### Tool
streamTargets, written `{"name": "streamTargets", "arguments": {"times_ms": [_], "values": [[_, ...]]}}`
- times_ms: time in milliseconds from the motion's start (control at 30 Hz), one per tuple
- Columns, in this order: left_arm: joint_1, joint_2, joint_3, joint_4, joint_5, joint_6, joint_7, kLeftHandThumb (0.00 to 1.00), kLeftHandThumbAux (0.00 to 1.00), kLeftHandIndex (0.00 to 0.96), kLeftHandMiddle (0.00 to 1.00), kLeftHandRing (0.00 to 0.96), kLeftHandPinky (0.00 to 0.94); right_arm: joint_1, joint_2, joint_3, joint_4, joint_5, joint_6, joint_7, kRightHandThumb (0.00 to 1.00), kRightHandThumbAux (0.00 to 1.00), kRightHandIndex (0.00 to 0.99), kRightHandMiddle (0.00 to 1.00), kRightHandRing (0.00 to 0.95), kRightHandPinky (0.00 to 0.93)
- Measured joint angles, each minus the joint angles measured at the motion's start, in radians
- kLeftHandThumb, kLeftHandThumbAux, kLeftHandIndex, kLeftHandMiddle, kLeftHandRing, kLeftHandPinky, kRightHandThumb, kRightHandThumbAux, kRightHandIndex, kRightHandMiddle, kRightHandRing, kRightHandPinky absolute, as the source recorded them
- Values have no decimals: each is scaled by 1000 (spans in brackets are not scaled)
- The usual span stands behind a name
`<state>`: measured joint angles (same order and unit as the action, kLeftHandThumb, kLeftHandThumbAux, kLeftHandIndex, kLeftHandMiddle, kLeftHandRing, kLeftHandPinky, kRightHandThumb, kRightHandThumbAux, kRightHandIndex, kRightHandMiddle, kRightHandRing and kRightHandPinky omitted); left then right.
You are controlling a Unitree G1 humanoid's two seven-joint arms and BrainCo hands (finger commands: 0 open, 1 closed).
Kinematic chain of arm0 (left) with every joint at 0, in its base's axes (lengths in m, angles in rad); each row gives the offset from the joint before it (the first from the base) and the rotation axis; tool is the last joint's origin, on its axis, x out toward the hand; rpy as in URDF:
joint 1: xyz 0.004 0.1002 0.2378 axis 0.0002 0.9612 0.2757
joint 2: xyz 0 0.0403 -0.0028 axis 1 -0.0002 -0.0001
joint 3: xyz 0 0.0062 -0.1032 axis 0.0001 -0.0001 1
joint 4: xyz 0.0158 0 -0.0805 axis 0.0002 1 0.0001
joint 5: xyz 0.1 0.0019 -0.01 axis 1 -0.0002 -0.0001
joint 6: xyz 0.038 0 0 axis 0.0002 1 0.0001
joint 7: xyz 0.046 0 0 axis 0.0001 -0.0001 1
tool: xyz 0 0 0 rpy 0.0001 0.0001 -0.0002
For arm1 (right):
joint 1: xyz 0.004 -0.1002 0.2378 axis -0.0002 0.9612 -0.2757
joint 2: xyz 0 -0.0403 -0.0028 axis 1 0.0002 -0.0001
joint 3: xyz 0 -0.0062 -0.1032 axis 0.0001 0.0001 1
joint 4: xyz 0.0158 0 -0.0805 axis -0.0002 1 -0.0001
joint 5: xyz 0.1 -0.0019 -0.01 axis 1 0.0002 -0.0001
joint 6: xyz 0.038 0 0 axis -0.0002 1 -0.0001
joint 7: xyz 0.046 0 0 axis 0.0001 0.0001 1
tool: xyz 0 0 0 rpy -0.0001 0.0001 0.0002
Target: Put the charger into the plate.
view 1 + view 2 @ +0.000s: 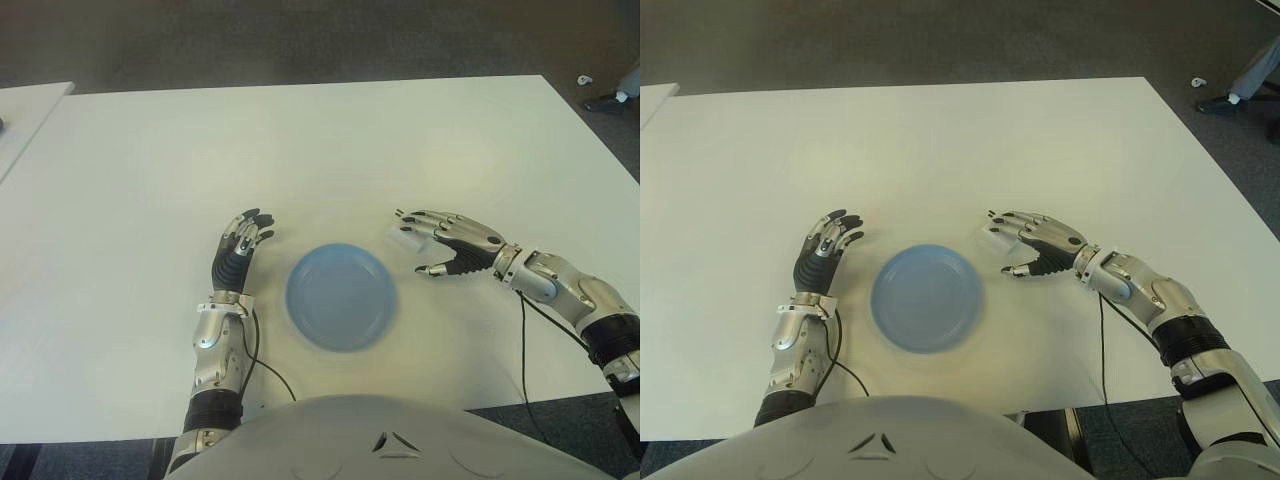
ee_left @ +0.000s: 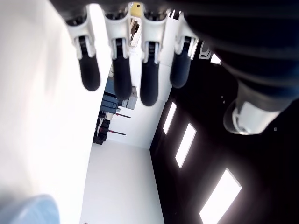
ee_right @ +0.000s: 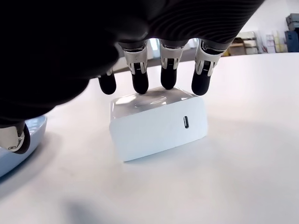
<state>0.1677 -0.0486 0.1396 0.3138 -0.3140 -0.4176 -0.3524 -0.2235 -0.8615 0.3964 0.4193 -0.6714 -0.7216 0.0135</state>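
White charger (image 3: 156,123) standing on the table (image 1: 300,150), just right of the blue plate (image 1: 340,296), not in it. Right hand (image 1: 452,243) over the charger, fingertips (image 3: 169,77) touching its top, thumb apart near the plate rim, nothing gripped. Left hand (image 1: 240,245) left of the plate, fingers partly curled and relaxed, holding nothing.
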Motion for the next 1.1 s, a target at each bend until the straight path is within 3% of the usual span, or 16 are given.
{"name": "streamTargets", "arguments": {"times_ms": [333, 700, 867, 1100], "values": [[0, 1, 3, -1, -14, 3, -1, 0, 510, 268, 324, 294, 287, 15, 18, -24, -7, -81, 0, -110, 31, 297, 0, 0, 0, 0], [1, 4, 2, -1, -12, 9, -1, 0, 503, 254, 308, 276, 261, 31, 70, -87, -57, -118, 60, -252, 187, 278, 0, 0, 0, 0], [1, 5, 2, -1, -12, 11, -1, 0, 516, 259, 314, 282, 276, 25, 99, -104, -74, -127, 102, -281, 243, 254, 0, 0, 0, 0], [-1, 6, 3, -1, -13, 19, -1, 0, 520, 267, 325, 284, 262, 21, 144, -127, -103, -118, 153, -290, 247, 205, 0, 0, 0, 0]]}}
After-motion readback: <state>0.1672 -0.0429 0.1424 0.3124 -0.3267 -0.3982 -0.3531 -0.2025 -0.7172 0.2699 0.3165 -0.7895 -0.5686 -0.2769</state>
